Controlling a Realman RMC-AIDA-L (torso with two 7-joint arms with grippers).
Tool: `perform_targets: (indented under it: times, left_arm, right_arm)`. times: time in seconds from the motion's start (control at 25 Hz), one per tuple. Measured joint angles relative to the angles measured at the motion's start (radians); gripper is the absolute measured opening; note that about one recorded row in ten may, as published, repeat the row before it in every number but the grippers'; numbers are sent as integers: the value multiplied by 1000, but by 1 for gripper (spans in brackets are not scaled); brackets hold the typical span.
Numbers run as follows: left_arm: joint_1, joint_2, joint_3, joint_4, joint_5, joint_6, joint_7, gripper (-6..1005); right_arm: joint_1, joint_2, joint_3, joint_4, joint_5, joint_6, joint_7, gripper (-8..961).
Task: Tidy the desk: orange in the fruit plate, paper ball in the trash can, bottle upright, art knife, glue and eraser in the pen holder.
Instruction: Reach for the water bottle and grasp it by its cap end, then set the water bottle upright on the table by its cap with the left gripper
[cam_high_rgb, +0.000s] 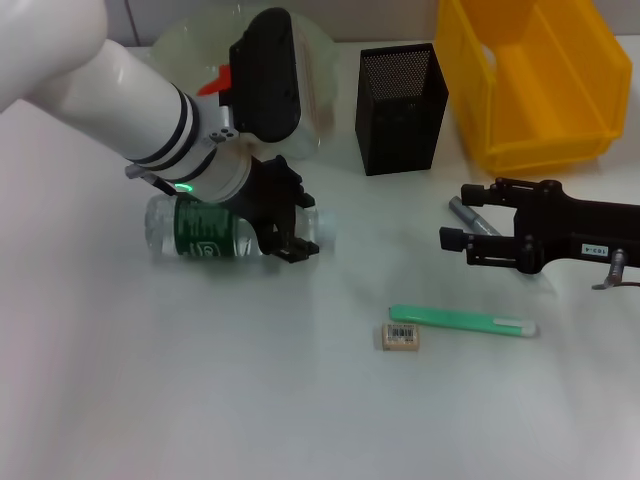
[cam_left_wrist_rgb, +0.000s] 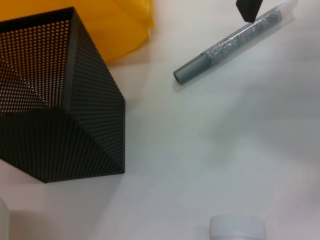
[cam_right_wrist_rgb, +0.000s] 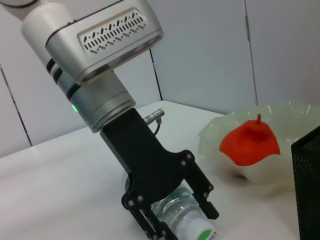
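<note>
Left hand (cam_high_rgb: 285, 235) closing around the neck end of the bottle (cam_high_rgb: 215, 232), which lies flat on the bench (cam_high_rgb: 200, 400), long axis left-right, cap rightward; right hand (cam_high_rgb: 455, 240) open, idle far right.

I can't read any full text from here. The eraser (cam_high_rgb: 401, 337) carries a barcode label, the bottle (cam_high_rgb: 215, 236) a green label with illegible white lettering. A small white tag on the right arm (cam_high_rgb: 592, 249) shows unreadable characters.

pen holder (cam_high_rgb: 401, 108): matt black metal mesh | trash can (cam_high_rgb: 535, 80): glossy yellow plastic | bottle (cam_high_rgb: 215, 232): clear plastic
</note>
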Motion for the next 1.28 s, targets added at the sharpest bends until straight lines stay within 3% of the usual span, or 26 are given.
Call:
perform_targets:
  times: [0.08, 0.28, 0.56, 0.68, 1.12, 1.28]
  left_arm:
    - [0, 0, 10, 3, 0, 0, 1, 751]
    - [0, 0, 24, 17, -1, 5, 0, 557]
    - [46, 6, -8, 115, -45, 48, -29, 479]
    - [67, 8, -85, 155, -59, 86, -38, 446]
    - [114, 17, -497, 182, -145, 301, 51, 447]
    - [131, 20, -565, 182, -174, 347, 72, 447]
  right_arm:
    - [0, 0, 4, 0, 0, 1, 0, 742]
    - [1, 1, 7, 1, 0, 1, 1, 742]
    - [1, 2, 8, 1, 2, 1, 4, 742]
    - [1, 2, 8, 1, 2, 0, 8, 743]
    - [3, 2, 8, 1, 2, -6, 16, 742]
    - [6, 3, 8, 4, 2, -6, 16, 743]
